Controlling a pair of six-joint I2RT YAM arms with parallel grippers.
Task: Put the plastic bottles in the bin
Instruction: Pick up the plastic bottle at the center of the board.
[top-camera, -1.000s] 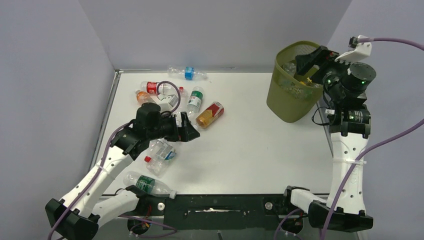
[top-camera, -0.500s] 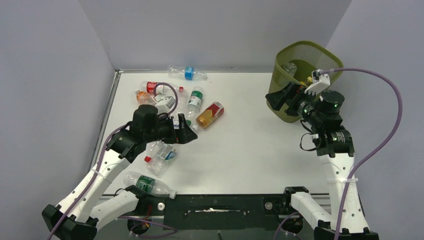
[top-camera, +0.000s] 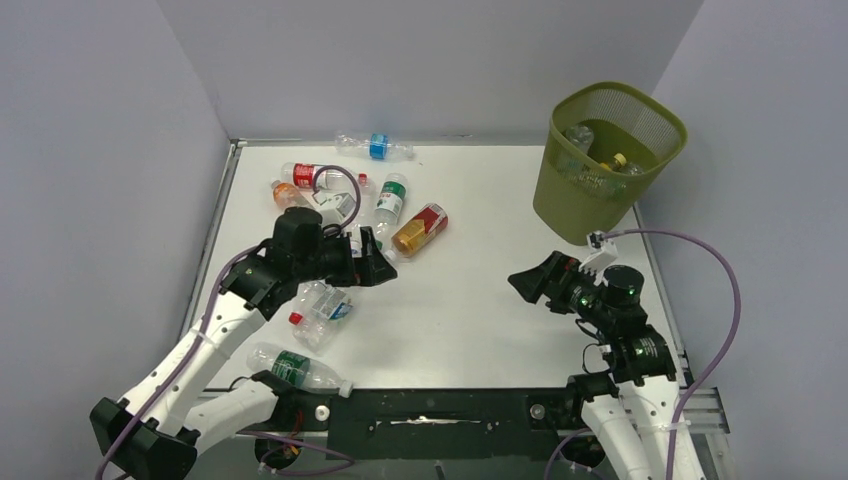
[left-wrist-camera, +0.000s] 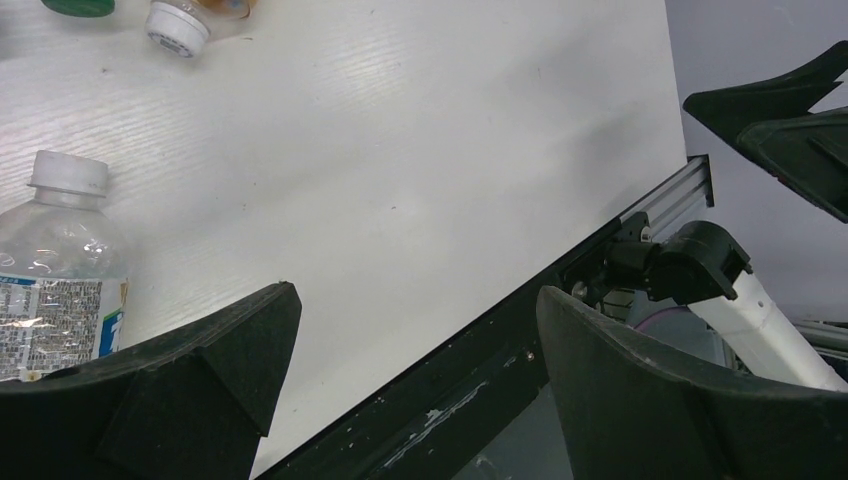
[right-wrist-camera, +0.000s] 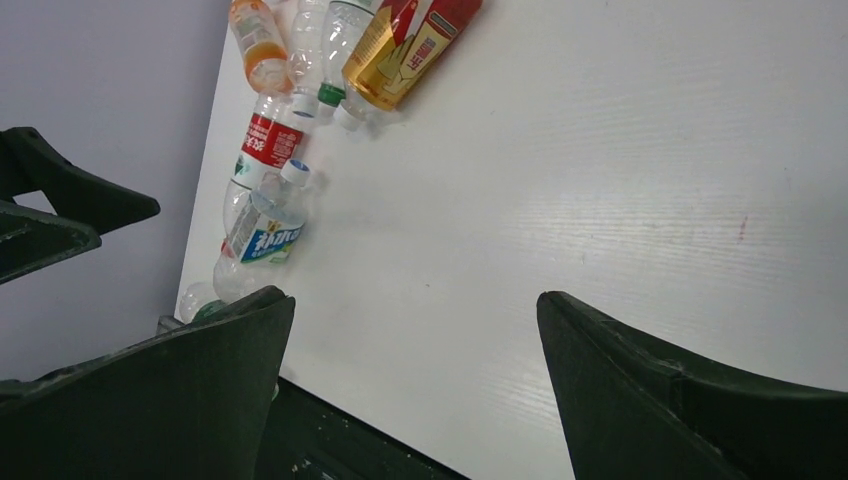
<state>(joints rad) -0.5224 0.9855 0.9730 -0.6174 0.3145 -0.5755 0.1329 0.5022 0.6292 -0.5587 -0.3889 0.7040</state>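
The olive-green mesh bin (top-camera: 578, 205) stands at the far right with a few bottles (top-camera: 598, 160) inside. Several plastic bottles lie on the table's left half: a blue-labelled one (top-camera: 377, 147), a red-labelled one (top-camera: 305, 175), an orange one (top-camera: 285, 192), a green-labelled one (top-camera: 391, 198), a yellow-and-red one (top-camera: 420, 229), crushed clear ones (top-camera: 322, 306) and a green-labelled one (top-camera: 295, 367). My left gripper (top-camera: 375, 262) is open and empty just right of the crushed bottles; a white-capped bottle (left-wrist-camera: 55, 260) lies beside its left finger. My right gripper (top-camera: 530, 283) is open and empty, high over the right front of the table.
The black front rail (top-camera: 430, 410) runs along the table's near edge. Grey walls close in the left and back. In the right wrist view the bottle cluster (right-wrist-camera: 415, 45) lies far ahead and the left gripper (right-wrist-camera: 50, 210) shows at the left edge.
My right arm has swung down and away from the bin's rim to the near right of the table, its gripper open and empty. My left gripper has barely moved.
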